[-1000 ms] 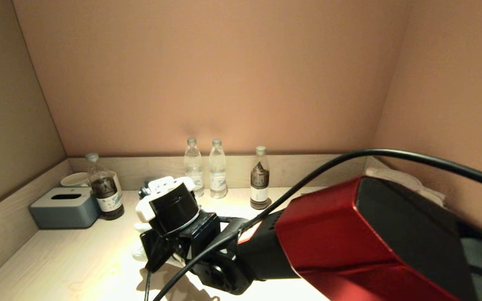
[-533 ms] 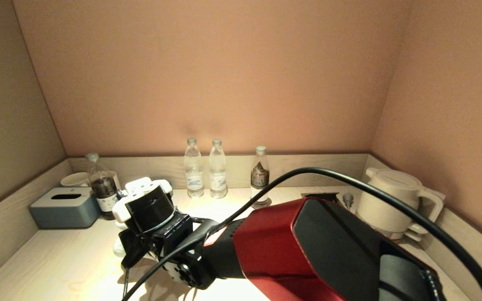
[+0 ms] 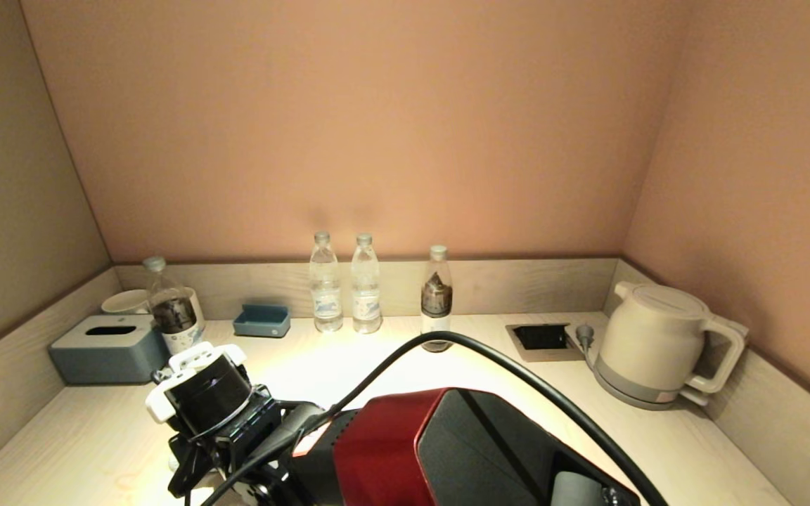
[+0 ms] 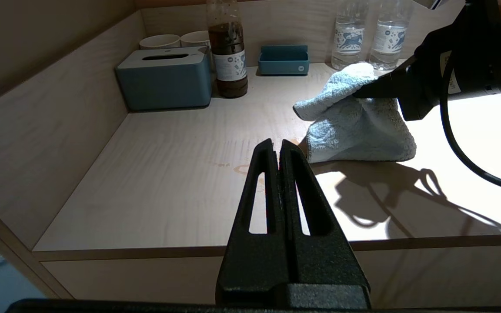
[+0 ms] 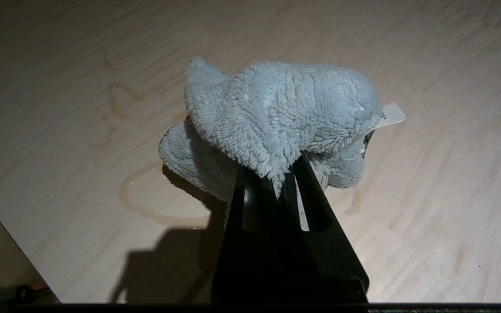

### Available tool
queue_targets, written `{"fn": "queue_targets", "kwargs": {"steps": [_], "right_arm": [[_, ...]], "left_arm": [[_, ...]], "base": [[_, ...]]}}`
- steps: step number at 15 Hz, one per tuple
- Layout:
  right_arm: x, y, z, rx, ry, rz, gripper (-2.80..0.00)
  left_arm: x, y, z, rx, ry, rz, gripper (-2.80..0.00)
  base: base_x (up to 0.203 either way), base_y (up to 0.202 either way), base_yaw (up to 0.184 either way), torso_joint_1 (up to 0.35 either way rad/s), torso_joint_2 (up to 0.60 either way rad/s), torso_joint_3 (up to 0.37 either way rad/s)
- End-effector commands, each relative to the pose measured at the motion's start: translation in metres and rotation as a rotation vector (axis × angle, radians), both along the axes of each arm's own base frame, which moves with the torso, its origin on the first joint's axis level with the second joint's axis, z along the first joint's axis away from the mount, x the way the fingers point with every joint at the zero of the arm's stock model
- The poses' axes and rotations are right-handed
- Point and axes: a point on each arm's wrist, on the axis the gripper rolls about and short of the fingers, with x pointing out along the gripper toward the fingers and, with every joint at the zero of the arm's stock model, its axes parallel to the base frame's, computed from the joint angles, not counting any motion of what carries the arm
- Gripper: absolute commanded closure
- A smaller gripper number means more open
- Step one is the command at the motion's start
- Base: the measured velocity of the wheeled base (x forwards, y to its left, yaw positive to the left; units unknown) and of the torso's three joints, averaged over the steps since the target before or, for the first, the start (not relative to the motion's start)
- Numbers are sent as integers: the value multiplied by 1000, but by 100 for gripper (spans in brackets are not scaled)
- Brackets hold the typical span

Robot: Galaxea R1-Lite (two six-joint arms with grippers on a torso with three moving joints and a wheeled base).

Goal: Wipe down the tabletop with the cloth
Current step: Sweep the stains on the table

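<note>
A light blue fluffy cloth [image 5: 276, 117] lies bunched on the pale wooden tabletop [image 3: 658, 436], near its front left. My right gripper [image 5: 272, 167] is shut on the cloth's top fold and presses it onto the wood. Brown liquid rings [image 5: 163, 204] mark the wood beside the cloth. The left wrist view shows the cloth [image 4: 355, 121] under the right gripper [image 4: 400, 93]. In the head view my red right arm [image 3: 405, 450] reaches across to the front left and hides the cloth. My left gripper [image 4: 280, 148] is shut and empty, parked before the table's front edge.
Along the back wall stand a grey tissue box [image 3: 106, 348], cups [image 3: 124, 302], a dark bottle [image 3: 174, 316], a blue tray [image 3: 261, 320], two water bottles [image 3: 326, 284], another dark bottle [image 3: 436, 299], a socket recess [image 3: 542, 337] and a white kettle [image 3: 658, 344].
My right arm has swept left and toward the front edge, dragging the cloth with it. The kettle and the blue tray have come into view.
</note>
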Motion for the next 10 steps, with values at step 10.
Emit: {"fn": "queue_targets", "kwargs": {"steps": [10], "right_arm": [[1, 2, -20, -36, 21, -5, 0]], "left_arm": [[0, 0, 0, 0, 0, 1, 0]], "base": [[0, 0, 0, 0, 0, 0]]}}
